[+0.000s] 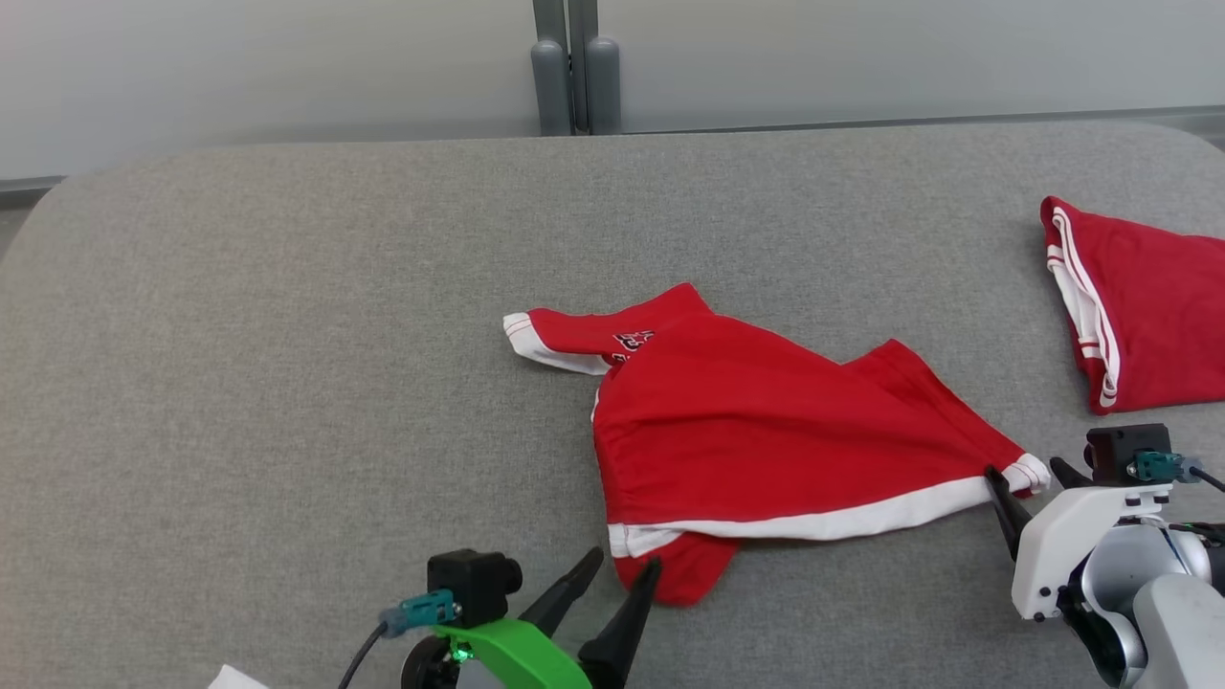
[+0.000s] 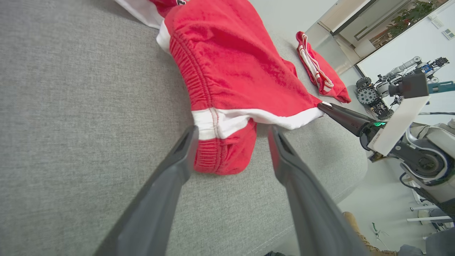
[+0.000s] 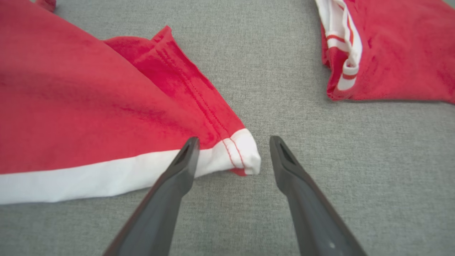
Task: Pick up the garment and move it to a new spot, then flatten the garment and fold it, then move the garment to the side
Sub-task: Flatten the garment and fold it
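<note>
Grasping the two near corners seems to be the step in hand. Both grippers are released, jaws wide, holding nothing. The left gripper (image 1: 622, 565) has its fingers at the gathered red corner nearest the robot. The right gripper (image 1: 1024, 471) straddles the white-trimmed corner. To do it well, I think each should pinch deep into the cloth, then pull apart gently along the white band so the wrinkles go out. The garment (image 1: 756, 421) lies in the middle of the grey surface (image 1: 287, 335). Its long axis runs from far left to near right, and the white corner points toward the right gripper. Another folded red garment (image 1: 1148, 316) lies well apart, at the right.
</note>
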